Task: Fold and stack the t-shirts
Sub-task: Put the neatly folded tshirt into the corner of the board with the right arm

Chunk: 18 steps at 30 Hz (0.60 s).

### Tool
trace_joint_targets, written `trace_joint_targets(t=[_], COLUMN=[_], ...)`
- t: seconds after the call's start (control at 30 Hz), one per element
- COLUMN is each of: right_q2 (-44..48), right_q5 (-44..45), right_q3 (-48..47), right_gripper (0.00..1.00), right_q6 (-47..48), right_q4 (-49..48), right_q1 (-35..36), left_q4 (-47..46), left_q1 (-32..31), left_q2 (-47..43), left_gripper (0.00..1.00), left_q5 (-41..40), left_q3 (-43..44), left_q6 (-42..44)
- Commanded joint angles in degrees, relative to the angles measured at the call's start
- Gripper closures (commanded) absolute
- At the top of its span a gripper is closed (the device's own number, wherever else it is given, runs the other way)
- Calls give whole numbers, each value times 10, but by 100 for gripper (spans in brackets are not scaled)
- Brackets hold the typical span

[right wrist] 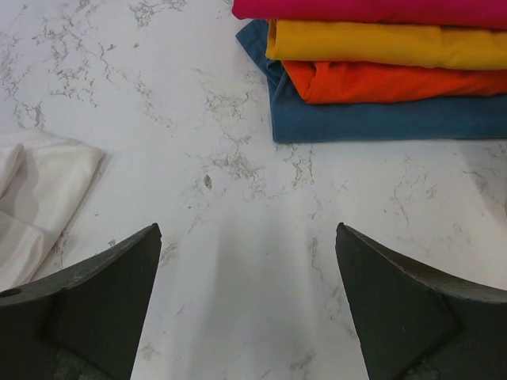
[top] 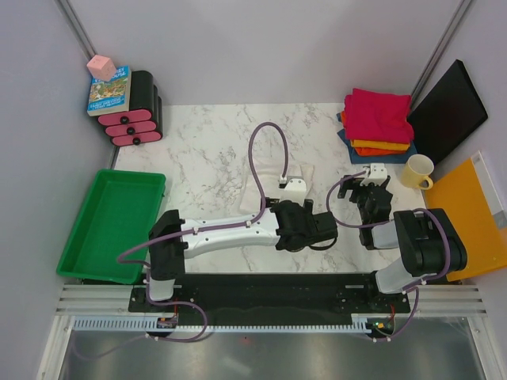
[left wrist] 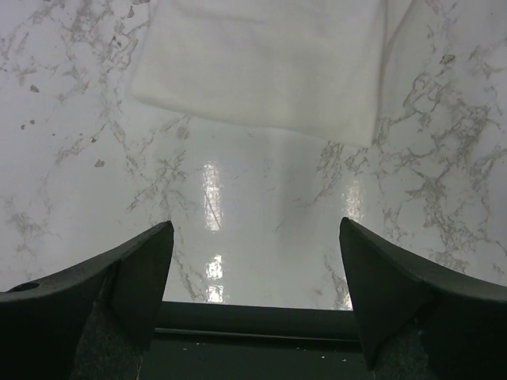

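Observation:
An off-white t-shirt (top: 265,186), folded flat, lies mid-table, partly under my left wrist. In the left wrist view it (left wrist: 261,63) lies just beyond my left gripper (left wrist: 255,269), which is open, empty and over bare marble. In the top view the left gripper (top: 313,226) sits just in front of the shirt. A stack of folded shirts (top: 378,119) sits at the back right, magenta (right wrist: 372,8) on top, then yellow-orange (right wrist: 380,43), orange (right wrist: 388,79) and dark blue (right wrist: 372,119). My right gripper (top: 371,198) (right wrist: 247,301) is open and empty, in front of the stack.
A yellow mug (top: 417,170) stands right of the right gripper. A black panel (top: 447,111) leans at the back right, and an orange board (top: 467,218) lies at the right edge. A green tray (top: 99,237) is at the left. Black-and-pink drawers (top: 136,115) with a book stand back left.

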<state>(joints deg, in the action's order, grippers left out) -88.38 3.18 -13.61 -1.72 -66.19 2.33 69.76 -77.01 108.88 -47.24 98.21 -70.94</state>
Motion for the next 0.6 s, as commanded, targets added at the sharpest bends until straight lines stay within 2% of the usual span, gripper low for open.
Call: trace_joint_targets(t=[0.0,0.03,0.1,0.17,0.2,0.23,0.27,0.3,0.33,0.37,0.4,0.43,0.5,0.53,0.57], right_q2=[0,0,13,77,86,80,71,57,25,10,-4,-23,-22,-5,6], right_q5=[-25,-24,-92,-188,-260,-268,-273,-296,-300,-303,-319,-341,-297,-227,-192], right_q3=[-9,-7,-12,-66,-160,-208,-257,-357,-405,-448,-528,-560,-595,-593,-574], right_gripper=[2,2,2,2,2,2,2,2,2,2,2,2,2,2,2], right_q6=[2,2,12,57,65,35,21,27,19,17,34,117,176,212,208], right_q4=[-15,-20,-16,172,263,396,465,534,654,713,774,878,930,934,926], right_q1=[0,0,-3,-9,-7,-7,-7,-7,-7,-7,-7,-7,0,0,0], left_q4=[89,74,59,8,-12,-56,-82,-105,-132,-199,-219,-245,-299,-315,-342], left_q1=[6,11,28,48,69,81,93,116,129,144,174,189,234,246,271], left_q2=[-33,-39,-52,-72,-79,-87,-96,-113,-123,-130,-139,-141,-140,-137,-131], left_gripper=[8,8,7,7,6,6,6,6,6,6,6,6,7,8,10], left_q5=[-56,-56,-55,-35,-26,-4,5,12,35,55,72,102,147,159,170], left_q3=[11,1,-8,-30,-39,-63,-77,-93,-126,-143,-155,-178,-201,-206,-211], left_q6=[-57,-26,-4,47,61,92,103,112,151,173,189,223,266,283,299])
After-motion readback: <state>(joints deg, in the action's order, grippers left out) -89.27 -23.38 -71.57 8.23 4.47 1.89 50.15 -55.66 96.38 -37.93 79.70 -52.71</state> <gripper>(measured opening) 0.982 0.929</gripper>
